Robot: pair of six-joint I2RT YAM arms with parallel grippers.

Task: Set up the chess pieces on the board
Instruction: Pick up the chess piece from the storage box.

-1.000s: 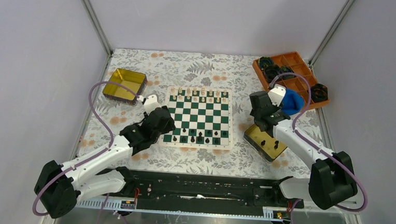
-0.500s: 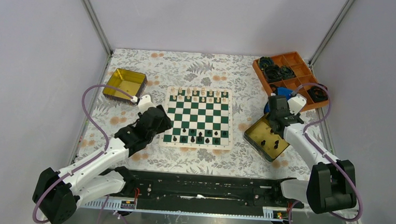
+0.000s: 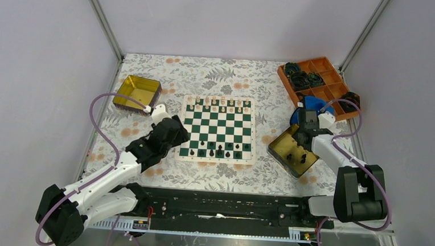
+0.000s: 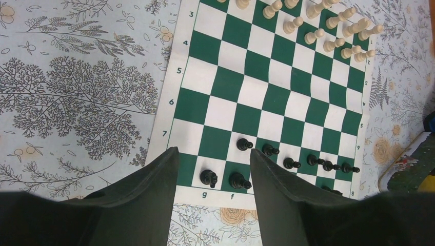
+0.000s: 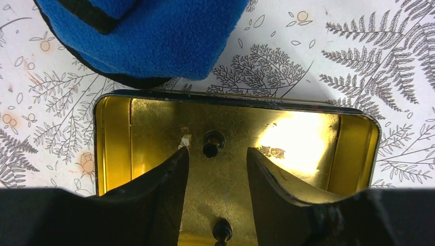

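floral-print cloth (image 3: 235, 78) covers the table, walled by plain grey panels. seen from the top, the green-and-white chess mat (image 3: 217, 129) lies flat at the centre. cream pieces (image 3: 218, 104) stand along its far rows, and a few black pieces (image 3: 220, 150) stand in its near two rows. the left gripper (image 3: 181, 139) hovers at the mat's near left corner. the right gripper (image 3: 300, 144) reaches over a gold tin (image 3: 276, 145) just right of the mat, where two more black figures (image 3: 298, 157) stand. a second gold tin (image 3: 137, 89) sits left of the mat. an orange tray (image 3: 327, 70) of black rings and a blue fleece bundle (image 3: 310, 103) lie at the far right.

left wrist view: the black fingers (image 4: 149, 195) are spread wide with nothing gripped. below the gap, two black pieces stand on the f and g squares of the mat's edge row, with a line of others in the row behind.

right wrist view: the fingers (image 5: 164, 195) are parted wide above the tin's floor, gripping nothing. one black piece (image 5: 212, 142) stands just at the tips, in line with the gap, touching neither. another black piece (image 5: 222, 229) stands deeper between the fingers. the blue fleece bundle lies just beyond the tin's far wall.
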